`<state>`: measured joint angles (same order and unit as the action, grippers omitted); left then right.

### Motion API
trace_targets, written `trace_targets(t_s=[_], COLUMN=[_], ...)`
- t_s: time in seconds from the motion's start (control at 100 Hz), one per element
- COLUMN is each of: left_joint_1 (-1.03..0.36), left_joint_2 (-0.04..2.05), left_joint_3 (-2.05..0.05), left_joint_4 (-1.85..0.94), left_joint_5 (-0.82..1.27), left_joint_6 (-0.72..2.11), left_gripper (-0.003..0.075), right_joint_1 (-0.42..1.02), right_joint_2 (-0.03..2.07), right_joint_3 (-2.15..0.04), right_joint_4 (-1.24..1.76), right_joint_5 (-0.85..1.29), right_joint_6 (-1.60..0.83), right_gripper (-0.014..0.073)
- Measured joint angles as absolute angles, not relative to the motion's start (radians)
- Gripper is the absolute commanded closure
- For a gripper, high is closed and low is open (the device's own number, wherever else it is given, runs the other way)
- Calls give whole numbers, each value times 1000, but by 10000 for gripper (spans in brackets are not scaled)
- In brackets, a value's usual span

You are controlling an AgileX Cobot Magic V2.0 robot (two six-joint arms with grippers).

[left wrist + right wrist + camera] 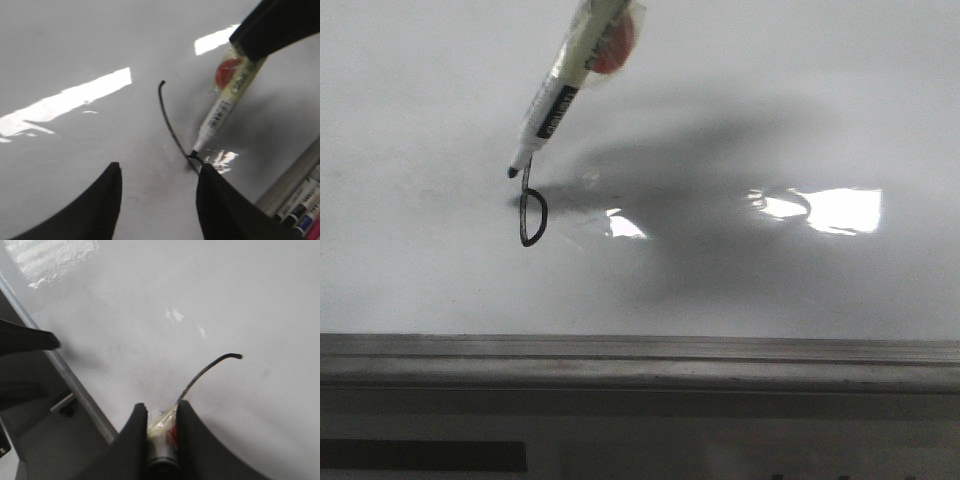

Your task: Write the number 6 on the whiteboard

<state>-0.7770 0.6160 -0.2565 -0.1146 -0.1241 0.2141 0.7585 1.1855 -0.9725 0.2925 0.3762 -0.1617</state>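
The whiteboard (740,110) fills the front view. On it is the number 6 (523,205), a thin black slanted stroke ending in a small narrow loop. A white marker (558,95) with a black label points down at it, its tip at the top of the loop. My right gripper (160,407) is shut on the marker's taped barrel (161,427), and the stroke (202,371) curves away beyond it. My left gripper (160,170) is open and empty, held off from the marker tip (193,151) and stroke (168,122).
A grey metal rail (640,352) runs along the board's near edge. Several spare markers (300,205) lie beyond the rail. A bright light reflection (840,210) lies on the board to the right. The left gripper's dark finger (25,337) shows over the rail.
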Motion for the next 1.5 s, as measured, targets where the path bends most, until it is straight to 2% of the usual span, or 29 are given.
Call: trace_targets(t_s=[0.17, 0.34, 0.56, 0.63, 0.76, 0.97, 1.04, 1.17, 1.22, 1.5], left_joint_1=[-901, -919, -919, -921, -923, -928, -928, -928, -928, -928], left_joint_2=[789, 941, 991, 991, 991, 991, 991, 991, 991, 991], left_joint_3=[-257, -278, -289, -289, -289, -290, -290, -291, -291, -291], left_joint_4=[-109, -109, -109, -109, -98, -68, -67, -68, -112, -596], left_joint_5=[-282, -342, -410, -410, -388, -365, -366, -363, -354, -287], left_joint_6=[214, 214, 214, 214, 214, 233, 233, 186, 141, 62], left_gripper=[406, 406, 416, 482, 742, 741, 741, 741, 741, 741], right_joint_1=[817, 838, 842, 842, 842, 842, 842, 842, 842, 840], right_joint_2=[1185, 1185, 1185, 1185, 1185, 1185, 1185, 1185, 1185, 1185], right_joint_3=[-972, -972, -972, -972, -972, -972, -972, -972, -972, -972], right_joint_4=[295, 322, 327, 327, 327, 327, 327, 327, 327, 327], right_joint_5=[380, 394, 404, 404, 404, 414, 415, 413, 415, 415], right_joint_6=[-163, -166, -166, -166, -168, -168, -168, -168, -168, -168], right_gripper=[657, 657, 657, 657, 657, 654, 594, 333, 276, 272])
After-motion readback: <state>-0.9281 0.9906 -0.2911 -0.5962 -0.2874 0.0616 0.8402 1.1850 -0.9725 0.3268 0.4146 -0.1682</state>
